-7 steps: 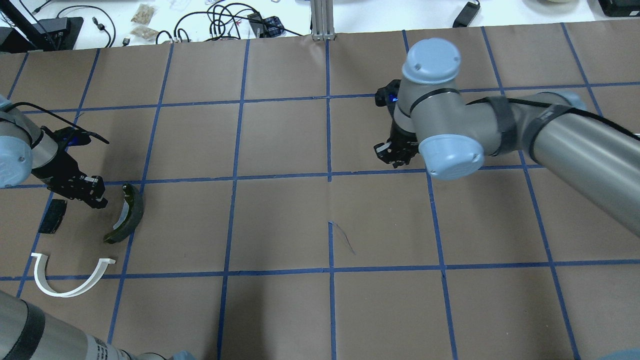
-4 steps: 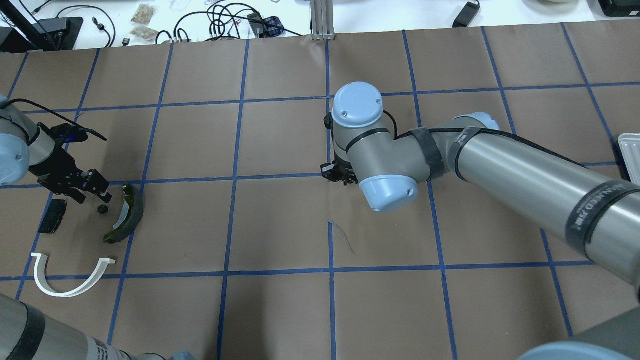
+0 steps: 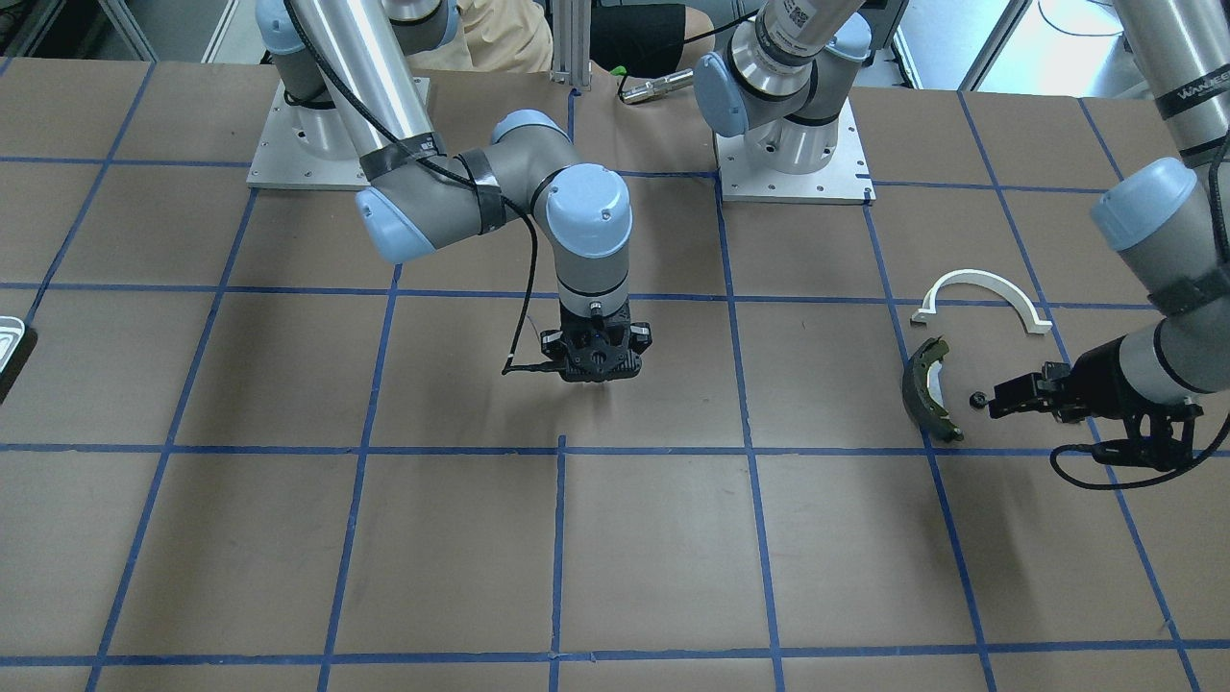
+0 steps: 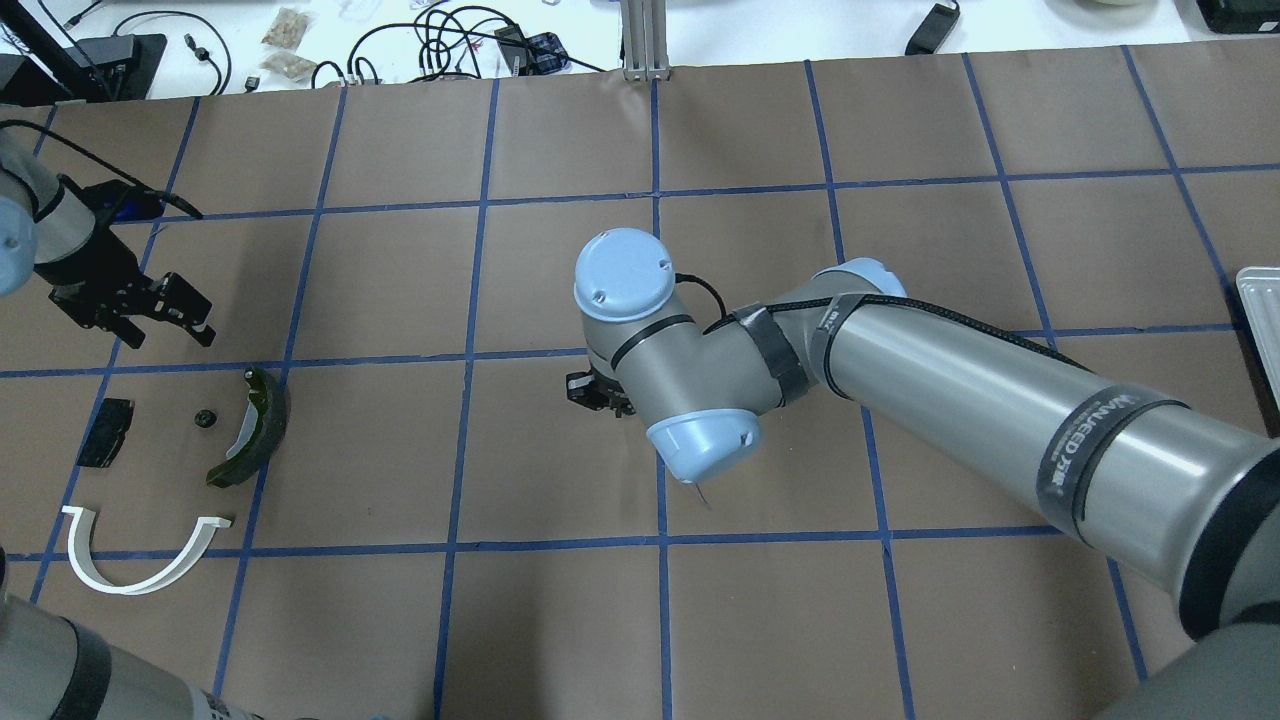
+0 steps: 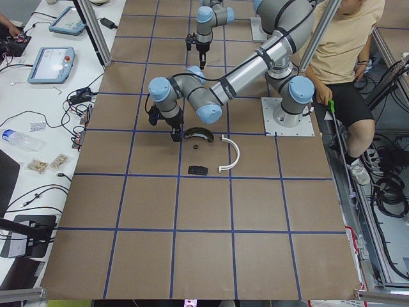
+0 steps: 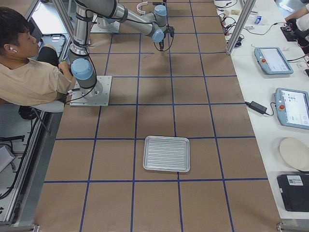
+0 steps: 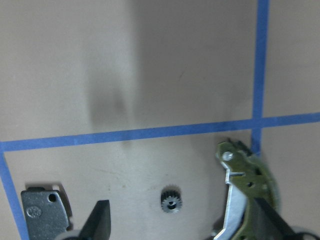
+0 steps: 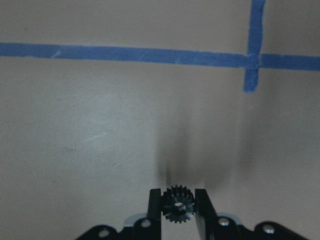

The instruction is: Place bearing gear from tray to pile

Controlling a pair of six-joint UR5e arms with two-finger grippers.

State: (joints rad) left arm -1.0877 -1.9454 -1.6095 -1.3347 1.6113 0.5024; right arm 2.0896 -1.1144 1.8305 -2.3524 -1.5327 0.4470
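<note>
My right gripper is shut on a small black bearing gear and holds it over the table's middle, also seen in the front view. Another small gear lies in the pile between the black pad and the dark brake shoe, with the white arc nearby. My left gripper is open and empty, apart from that gear. The silvery tray shows at the right edge of the overhead view.
The table is brown paper with a blue tape grid. Both arm bases stand at the robot's side. A seated person is behind the robot. Cables and tablets lie on the white bench beyond the table.
My right arm has swung left from the tray side to the table's middle, gear in grip. My left gripper has let go of a gear at the pile and drawn away from it.
</note>
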